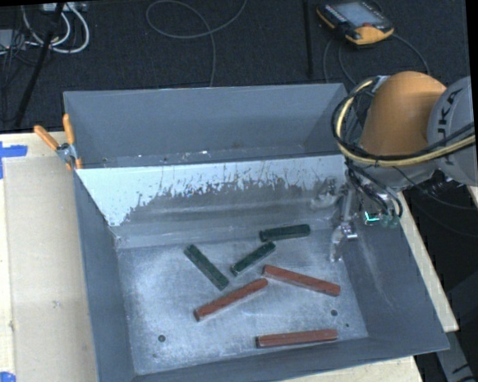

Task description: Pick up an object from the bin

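Beside the gripper (339, 242) (not touching) lies a dark green bar (284, 233).

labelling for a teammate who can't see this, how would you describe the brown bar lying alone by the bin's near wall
In the grey metal bin, look at the floor along the near wall, at the view's bottom. The lone reddish-brown bar lies there, parallel to that wall. The other two brown bars lie farther up, tilted, close to the dark green bars.
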Controlling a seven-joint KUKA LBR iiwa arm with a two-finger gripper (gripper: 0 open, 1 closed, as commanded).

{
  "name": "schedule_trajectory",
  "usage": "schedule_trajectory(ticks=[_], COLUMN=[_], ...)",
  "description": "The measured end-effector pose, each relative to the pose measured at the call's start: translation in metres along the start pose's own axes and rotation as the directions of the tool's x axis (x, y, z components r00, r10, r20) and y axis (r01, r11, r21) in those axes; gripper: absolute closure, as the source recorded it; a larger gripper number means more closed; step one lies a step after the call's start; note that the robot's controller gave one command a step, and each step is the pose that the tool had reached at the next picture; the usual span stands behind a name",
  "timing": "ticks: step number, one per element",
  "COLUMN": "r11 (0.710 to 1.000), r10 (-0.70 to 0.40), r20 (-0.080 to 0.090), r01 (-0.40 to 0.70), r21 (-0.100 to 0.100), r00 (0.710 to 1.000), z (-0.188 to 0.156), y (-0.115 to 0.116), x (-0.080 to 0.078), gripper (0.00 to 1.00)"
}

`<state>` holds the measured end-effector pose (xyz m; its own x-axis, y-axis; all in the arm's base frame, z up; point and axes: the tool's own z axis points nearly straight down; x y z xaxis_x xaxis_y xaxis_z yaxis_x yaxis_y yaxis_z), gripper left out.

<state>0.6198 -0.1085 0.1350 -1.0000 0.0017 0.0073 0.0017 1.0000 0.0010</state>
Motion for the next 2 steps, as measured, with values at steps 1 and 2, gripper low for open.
schedule_trajectory(ticks=[1, 2], r11=[1.000, 0.993], r10=[-0.002, 0.115], r20=[0.007, 0.019], r01=[0.002, -0.115], r21=[0.001, 0.002], r00=[1.000, 0.993], z=[-0.004, 0.061], y=[0.000, 0.004], x=[-0.002, 0.040], gripper=[0.00, 1.00])
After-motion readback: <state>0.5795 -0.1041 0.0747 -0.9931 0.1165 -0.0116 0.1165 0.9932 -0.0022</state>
